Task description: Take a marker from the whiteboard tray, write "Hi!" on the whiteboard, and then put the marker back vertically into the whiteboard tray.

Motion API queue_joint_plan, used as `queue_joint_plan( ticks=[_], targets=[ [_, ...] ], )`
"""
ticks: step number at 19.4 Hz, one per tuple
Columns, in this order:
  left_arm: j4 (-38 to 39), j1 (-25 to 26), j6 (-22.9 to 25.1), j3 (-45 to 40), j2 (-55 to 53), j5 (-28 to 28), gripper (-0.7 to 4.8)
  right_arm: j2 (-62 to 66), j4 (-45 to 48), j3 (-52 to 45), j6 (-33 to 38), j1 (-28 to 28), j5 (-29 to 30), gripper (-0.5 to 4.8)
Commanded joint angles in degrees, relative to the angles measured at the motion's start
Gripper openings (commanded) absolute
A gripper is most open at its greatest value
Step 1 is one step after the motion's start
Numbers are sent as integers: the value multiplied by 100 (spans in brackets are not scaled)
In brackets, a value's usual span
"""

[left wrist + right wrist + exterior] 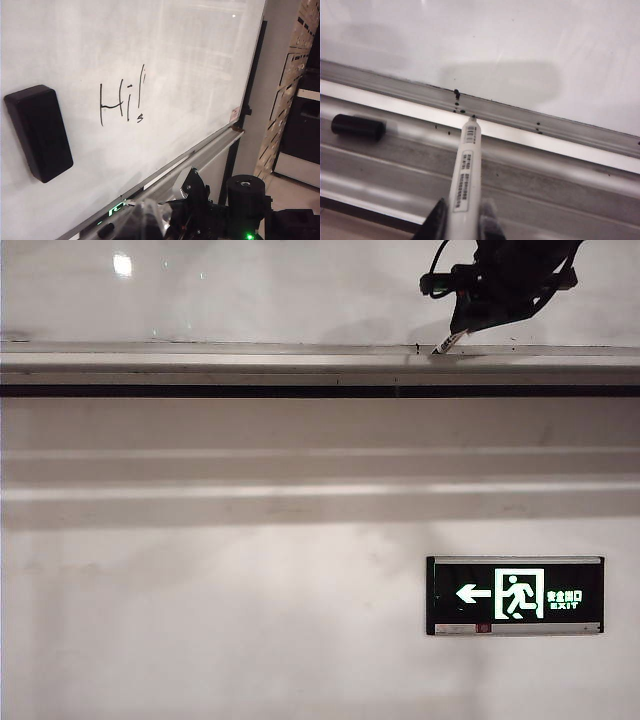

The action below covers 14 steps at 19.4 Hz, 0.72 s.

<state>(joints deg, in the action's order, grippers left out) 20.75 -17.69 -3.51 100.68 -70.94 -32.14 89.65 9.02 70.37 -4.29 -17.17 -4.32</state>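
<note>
My right gripper (462, 220), fingers clamped on the marker (464, 172), holds it tip-first over the tray (545, 175), long axis toward 12 o'clock at the whiteboard (520, 40). Left gripper's opening: can't tell; right arm is nearer.

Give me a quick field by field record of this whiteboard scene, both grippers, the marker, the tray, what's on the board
right gripper: shut on the marker, at the tray's right part in the exterior view
marker: tilted, tip uncapped and down near the whiteboard tray
left gripper: low beside the tray; state unclear
whiteboard: "Hi!" written in black
black eraser: stuck on the board beside the writing
black cap: lying in the tray, apart from the marker
exit sign: on the wall below the tray
</note>
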Motion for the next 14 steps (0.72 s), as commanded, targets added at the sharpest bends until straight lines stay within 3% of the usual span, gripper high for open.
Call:
queue_joint_plan(
  ticks=[1,7,10,14],
  targets=[
    [-74,-4,7,24,17,-4,-5,90,142,46,24,-2,13,-2],
    [-74,-4,7,24,17,-4,-5,264,238,48,26,-4,107,0],
    [-76,-4,7,24,15,-4,-5,264,240,48,24,-4,323,83],
    [-72,-4,7,24,17,-7,-5,262,240,52,26,-4,326,94]
  ],
)
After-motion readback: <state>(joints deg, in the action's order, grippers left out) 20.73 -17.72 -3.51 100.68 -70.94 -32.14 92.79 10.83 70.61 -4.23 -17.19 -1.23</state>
